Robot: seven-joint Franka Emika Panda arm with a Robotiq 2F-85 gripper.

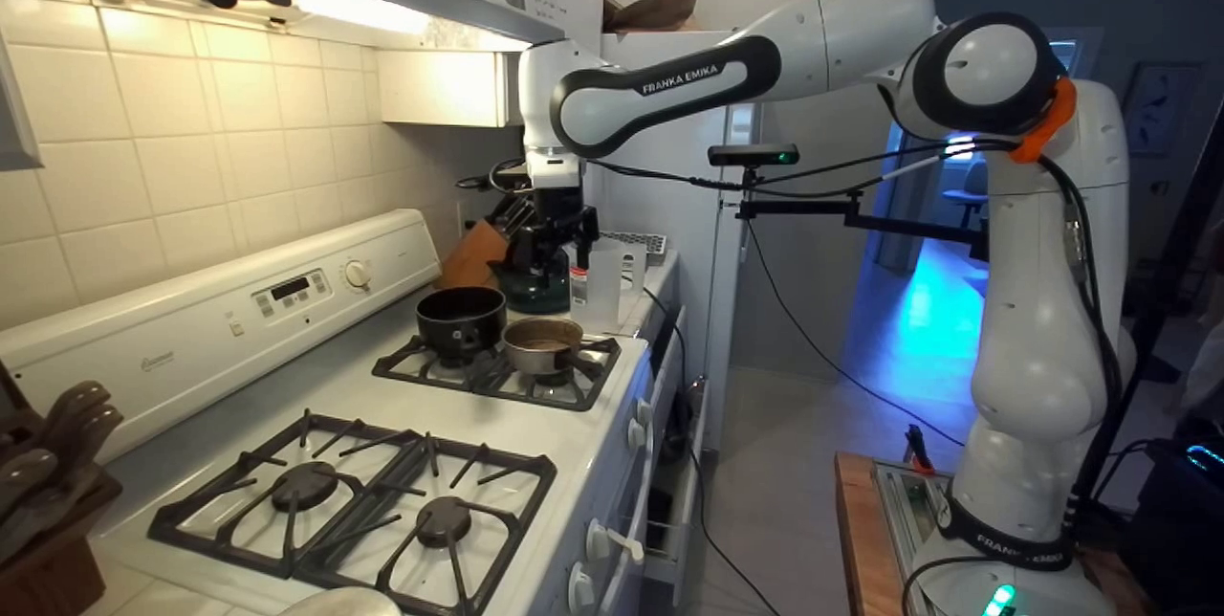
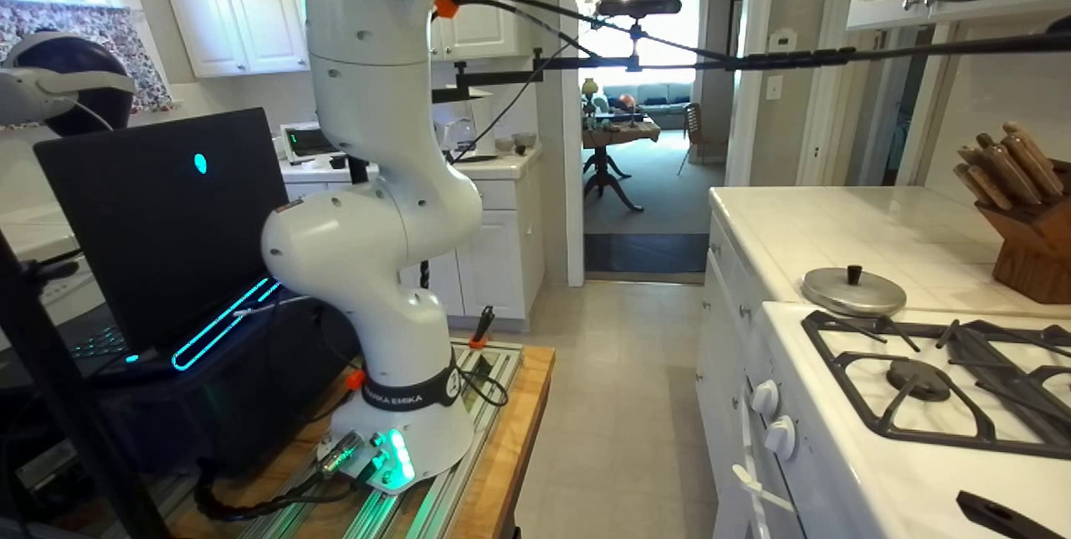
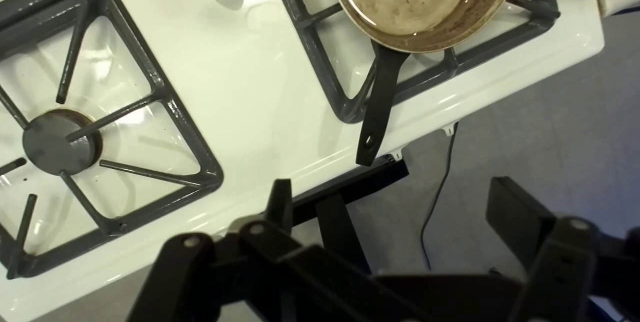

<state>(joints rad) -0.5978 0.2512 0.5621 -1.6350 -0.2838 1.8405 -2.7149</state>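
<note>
A: State of the gripper (image 3: 392, 197)?
B: Wide. In the wrist view the fingers (image 3: 281, 202) stand well apart; floor (image 3: 500, 132) and a thin cable (image 3: 435, 207) show through the gap.

A: Nearest item?
B: By the wrist view, a small saucepan (image 1: 540, 356), stained brown inside. It sits on a grate (image 3: 351, 111) of the stove (image 3: 250, 112): far end in an exterior view, on the side away from the tiled wall (image 1: 167, 166).

A: Its handle (image 3: 382, 97)?
B: Black, hole near the tip. Points toward the stove's front edge, tip at that edge. Apart from the fingers in the wrist view.

A: Height of the gripper?
B: Above the saucepan in an exterior view, pointing down from the arm (image 1: 1047, 329). In line of sight it overlaps a dark green kettle (image 1: 535, 296) and a translucent container (image 1: 602, 291); spacing in depth, cannot tell.

A: Neighbours?
B: Black pot (image 1: 462, 321) just beside the saucepan, wall side. Wooden block (image 1: 473, 257) near the kettle.

A: Further out?
B: Metal lid (image 2: 853, 295), dark knob, on the tiled counter (image 2: 837, 225) just beside the stove; knife block (image 2: 1037, 246) near it. Laptop (image 2: 159, 229), screen raised, near the arm's base.
</note>
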